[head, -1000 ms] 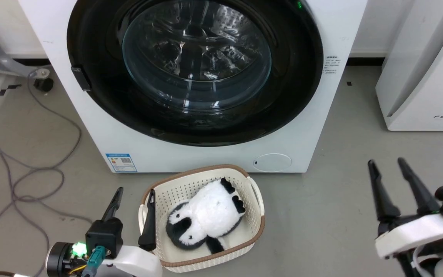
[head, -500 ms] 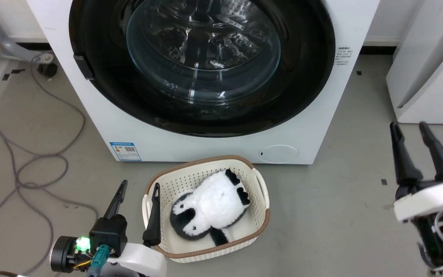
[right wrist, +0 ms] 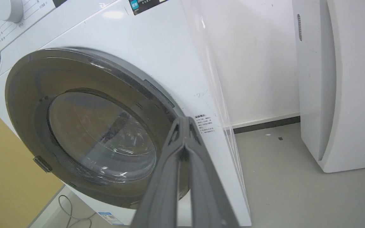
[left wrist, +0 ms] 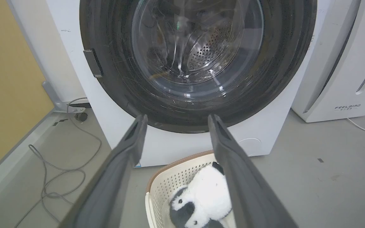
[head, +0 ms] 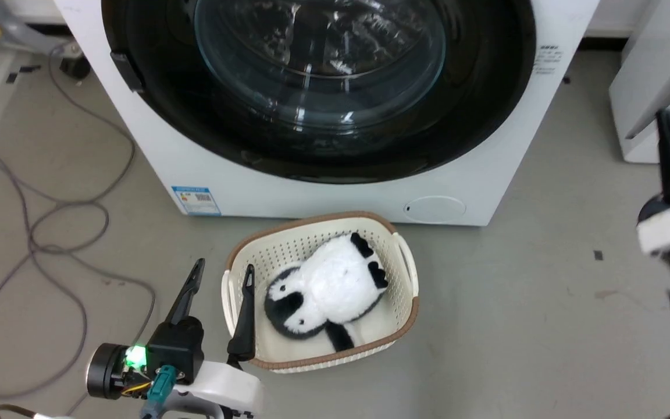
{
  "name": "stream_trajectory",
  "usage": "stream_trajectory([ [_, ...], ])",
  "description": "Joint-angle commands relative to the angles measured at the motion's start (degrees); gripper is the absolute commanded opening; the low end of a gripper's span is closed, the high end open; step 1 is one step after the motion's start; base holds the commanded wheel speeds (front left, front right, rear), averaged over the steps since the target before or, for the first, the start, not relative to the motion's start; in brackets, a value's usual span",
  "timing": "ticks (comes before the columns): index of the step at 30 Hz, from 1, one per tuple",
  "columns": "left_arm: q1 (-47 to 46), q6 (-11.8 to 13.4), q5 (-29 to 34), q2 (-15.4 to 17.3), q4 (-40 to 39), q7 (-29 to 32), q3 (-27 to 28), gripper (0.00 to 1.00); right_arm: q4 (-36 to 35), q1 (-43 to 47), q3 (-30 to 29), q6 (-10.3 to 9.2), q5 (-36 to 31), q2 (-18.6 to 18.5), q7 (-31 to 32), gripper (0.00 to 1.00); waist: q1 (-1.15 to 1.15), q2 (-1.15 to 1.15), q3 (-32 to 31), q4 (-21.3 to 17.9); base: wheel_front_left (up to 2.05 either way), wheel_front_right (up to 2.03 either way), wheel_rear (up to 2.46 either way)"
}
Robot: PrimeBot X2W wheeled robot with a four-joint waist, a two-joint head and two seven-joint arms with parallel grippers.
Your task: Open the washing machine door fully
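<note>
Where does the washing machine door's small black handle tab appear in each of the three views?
Head view: handle tab at upper left.
Left wrist view: handle tab upper left.
Right wrist view: handle tab lower left.
Shared landmark: the door's glass window, right of it.

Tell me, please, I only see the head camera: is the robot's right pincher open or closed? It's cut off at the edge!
Observer: Closed. In the right wrist view the two fingers of the right gripper meet at their tips.
Operator: Is the door open a bit?
Observer: No. Seen from the side, the washing machine door lies flat against the washing machine.
Operator: Is there a knob up top?
Observer: Yes, a white dial sits at its upper corner.
</note>
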Motion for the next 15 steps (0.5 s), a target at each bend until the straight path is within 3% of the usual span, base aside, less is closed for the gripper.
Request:
stream_trajectory([
  [1,-1.2,0.4,0.0,0.4,-0.3,-0.8,-0.5,1.00,1.0,-2.7,-0.7,-0.02,1.2,-0.6,0.5,0.00,-0.01,0.00,0.8,0.5,0.00,0.00,0.00],
  [15,-3.8,1.4,-0.6,0.2,-0.9,-2.5,-2.9,1.00,15.8,-20.7,-6.8,-0.03,9.9,-2.1,9.8,0.00,-0.01,0.00,6.3,3.8,0.00,0.00,0.00],
])
